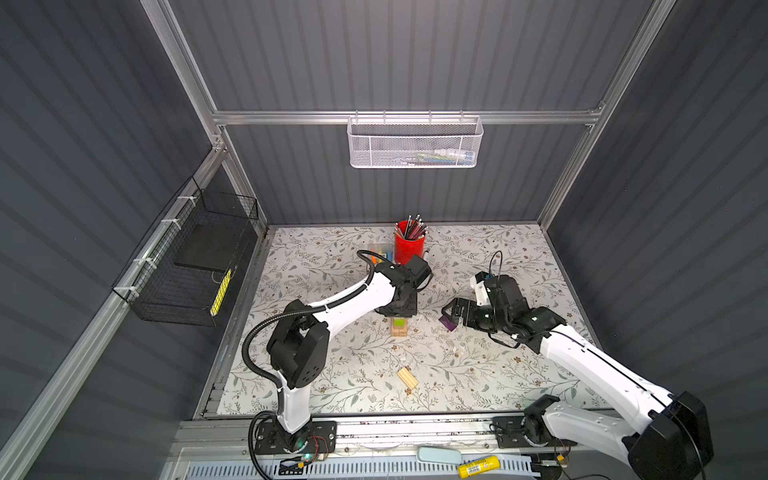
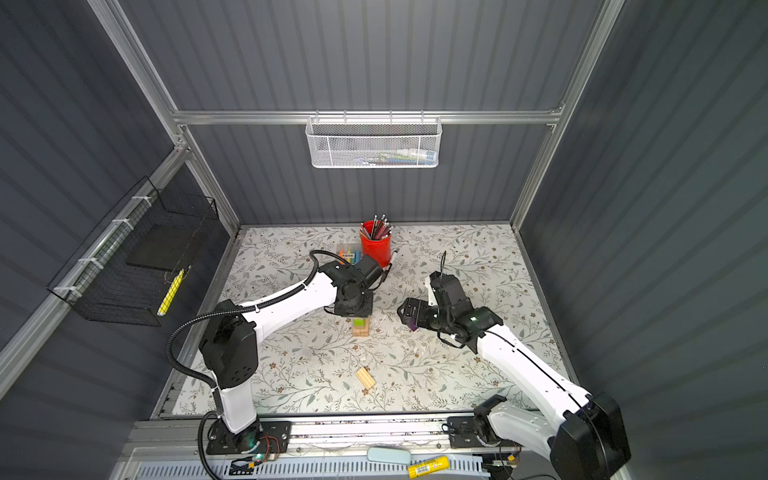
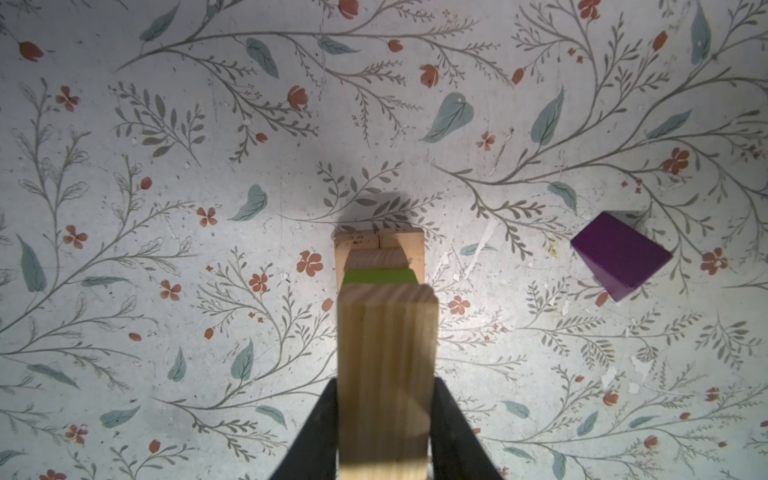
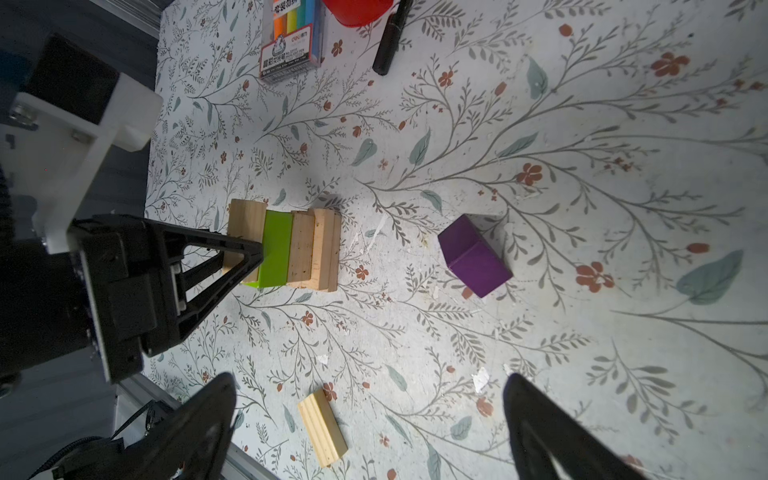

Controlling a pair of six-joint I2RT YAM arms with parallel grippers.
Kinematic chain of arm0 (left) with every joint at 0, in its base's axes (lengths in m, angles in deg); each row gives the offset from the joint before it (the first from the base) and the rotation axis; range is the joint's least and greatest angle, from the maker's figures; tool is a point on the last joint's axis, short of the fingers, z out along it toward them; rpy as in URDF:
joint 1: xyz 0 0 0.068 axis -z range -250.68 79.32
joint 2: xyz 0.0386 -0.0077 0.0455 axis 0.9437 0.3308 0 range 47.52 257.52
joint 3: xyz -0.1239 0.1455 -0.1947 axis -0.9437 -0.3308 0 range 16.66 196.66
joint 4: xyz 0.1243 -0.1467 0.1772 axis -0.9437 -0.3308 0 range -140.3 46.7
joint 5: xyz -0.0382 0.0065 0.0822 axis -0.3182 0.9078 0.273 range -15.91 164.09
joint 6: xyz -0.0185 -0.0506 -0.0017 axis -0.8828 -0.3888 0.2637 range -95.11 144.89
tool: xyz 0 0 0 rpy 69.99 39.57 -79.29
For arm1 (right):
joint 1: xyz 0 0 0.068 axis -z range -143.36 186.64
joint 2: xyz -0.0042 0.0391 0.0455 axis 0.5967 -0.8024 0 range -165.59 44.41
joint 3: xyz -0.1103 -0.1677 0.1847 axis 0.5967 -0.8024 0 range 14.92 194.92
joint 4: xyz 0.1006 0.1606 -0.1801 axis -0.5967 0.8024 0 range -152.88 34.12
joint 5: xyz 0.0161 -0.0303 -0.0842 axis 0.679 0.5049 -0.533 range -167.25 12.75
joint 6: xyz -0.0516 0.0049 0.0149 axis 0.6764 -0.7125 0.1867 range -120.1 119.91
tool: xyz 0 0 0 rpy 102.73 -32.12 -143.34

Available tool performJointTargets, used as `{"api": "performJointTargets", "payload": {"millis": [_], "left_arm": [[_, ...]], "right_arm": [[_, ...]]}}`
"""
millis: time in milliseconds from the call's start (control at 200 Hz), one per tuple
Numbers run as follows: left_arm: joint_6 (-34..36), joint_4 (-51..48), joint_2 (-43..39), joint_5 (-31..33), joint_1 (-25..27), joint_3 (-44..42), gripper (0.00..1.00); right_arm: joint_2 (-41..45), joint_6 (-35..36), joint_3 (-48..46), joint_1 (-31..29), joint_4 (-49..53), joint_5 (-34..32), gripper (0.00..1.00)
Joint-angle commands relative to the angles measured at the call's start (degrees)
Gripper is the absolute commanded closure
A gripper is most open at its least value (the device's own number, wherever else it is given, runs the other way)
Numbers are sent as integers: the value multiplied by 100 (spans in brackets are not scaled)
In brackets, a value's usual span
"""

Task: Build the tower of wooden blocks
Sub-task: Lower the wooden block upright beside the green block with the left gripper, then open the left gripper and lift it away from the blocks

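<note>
Atop the tower [image 4: 286,249] on the worktop [image 4: 582,124], the left tool [image 3: 386,382] pinches a pale brick [image 3: 386,332] by its long sides, while the right tool [image 4: 370,378], spread wide, hovers near the purple brick [image 4: 473,255] (light, rigid, likely slick paint, so best gripped mid-length across its narrow faces).

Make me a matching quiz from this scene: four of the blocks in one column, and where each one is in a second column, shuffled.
Column one:
1. purple block
2. lime-green brick
3. top pale brick
4. loose pale block

Column two:
A. between the fingers of the left pincer
B. flat near the front edge of the mat
C. alone on the mat by the open right pincer
D. in the tower, just under its top brick

Pairs: 1-C, 2-D, 3-A, 4-B.
</note>
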Motion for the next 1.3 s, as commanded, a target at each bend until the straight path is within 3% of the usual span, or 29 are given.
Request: {"api": "performJointTargets", "payload": {"millis": [0, 720, 956, 1291], "left_arm": [[-129, -120, 77, 83, 46, 47, 61], [-244, -99, 217, 136, 53, 36, 65], [-203, -101, 8, 159, 53, 124, 48], [-185, 202, -1215, 435, 46, -343, 21]], "right_arm": [[-4, -41, -63, 34, -23, 34, 1], [16, -17, -89, 43, -6, 32, 1], [16, 67, -21, 44, 117, 27, 1], [-45, 481, 333, -271, 835, -221, 1]]}}
